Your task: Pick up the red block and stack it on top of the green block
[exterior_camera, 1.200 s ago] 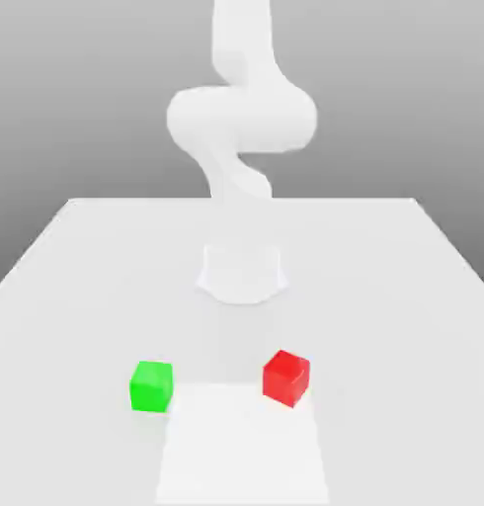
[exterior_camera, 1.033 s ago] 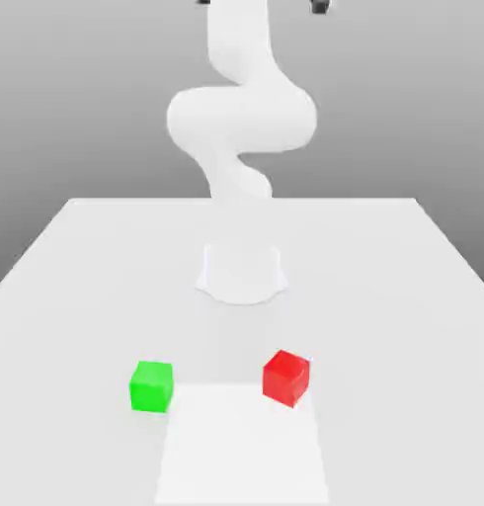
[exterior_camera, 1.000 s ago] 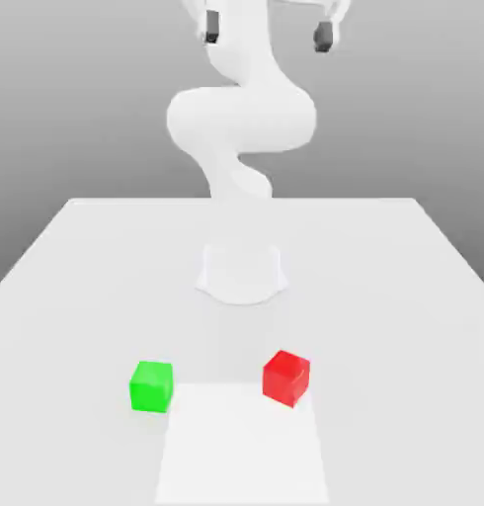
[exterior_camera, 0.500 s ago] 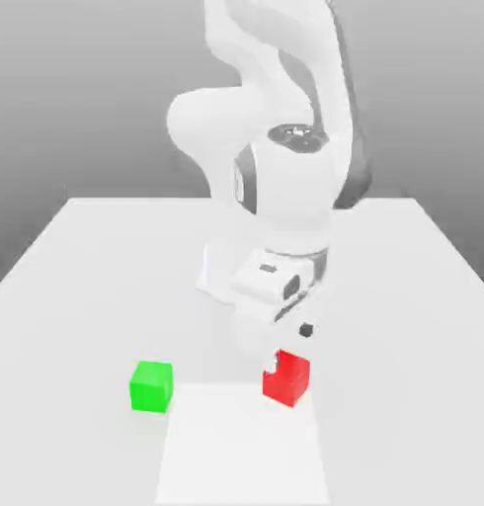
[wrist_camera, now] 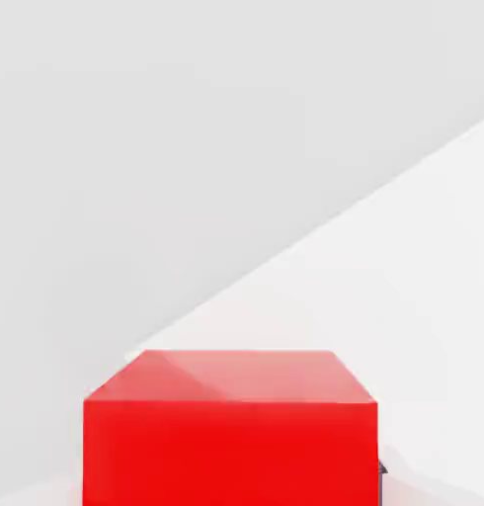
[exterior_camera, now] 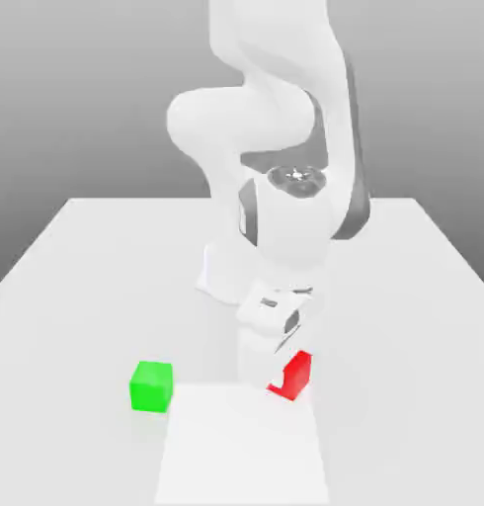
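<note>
Grasping the red block (exterior_camera: pixel 298 377) with the gripper (exterior_camera: pixel 289 379), low over a corner of the white patch (exterior_camera: pixel 242 450) on the table (exterior_camera: pixel 78 316). Standing well apart from the green block (exterior_camera: pixel 151 386), toward the exterior view's right.

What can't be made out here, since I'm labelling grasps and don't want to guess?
- Exterior view: the near-left part of the red block, covered by the hand.
- Exterior view: the underside of the green block, hidden by the block itself.
- Hand view: the lower part of the red block, cut off by the picture's edge.
- Exterior view: the arm's topmost part, cut off by the edge.
</note>
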Controlling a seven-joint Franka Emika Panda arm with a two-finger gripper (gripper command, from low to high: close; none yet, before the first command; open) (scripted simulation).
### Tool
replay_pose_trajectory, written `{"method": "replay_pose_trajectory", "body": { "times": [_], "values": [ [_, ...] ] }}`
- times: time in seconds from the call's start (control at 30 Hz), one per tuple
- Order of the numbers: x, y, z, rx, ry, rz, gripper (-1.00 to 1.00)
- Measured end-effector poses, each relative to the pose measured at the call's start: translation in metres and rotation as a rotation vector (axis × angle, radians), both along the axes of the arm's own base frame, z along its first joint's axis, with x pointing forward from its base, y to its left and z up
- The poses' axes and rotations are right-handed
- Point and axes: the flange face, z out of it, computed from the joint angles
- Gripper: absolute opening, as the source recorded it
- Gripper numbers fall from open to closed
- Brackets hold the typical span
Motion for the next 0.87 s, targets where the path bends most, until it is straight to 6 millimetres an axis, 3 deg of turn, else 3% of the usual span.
{"method": "replay_pose_trajectory", "body": {
  "times": [0.1,0.17,0.33,0.47,0.53,0.73,0.77,0.87],
  "values": [
    [-0.002,0.000,0.023,0.000,0.000,-0.001,-1.00],
    [0.004,-0.021,0.033,-0.001,-0.001,-0.087,-1.00],
    [0.014,-0.101,0.051,-0.002,-0.004,-0.411,-1.00],
    [0.006,-0.170,0.063,-0.001,-0.002,-0.683,-1.00],
    [0.002,-0.189,0.059,0.002,-0.001,-0.757,-1.00],
    [0.002,-0.195,0.014,0.004,0.000,-0.780,-1.00],
    [0.001,-0.195,0.005,0.002,0.000,-0.781,1.00],
    [0.001,-0.194,0.005,0.002,0.000,-0.778,1.00]
  ]
}}
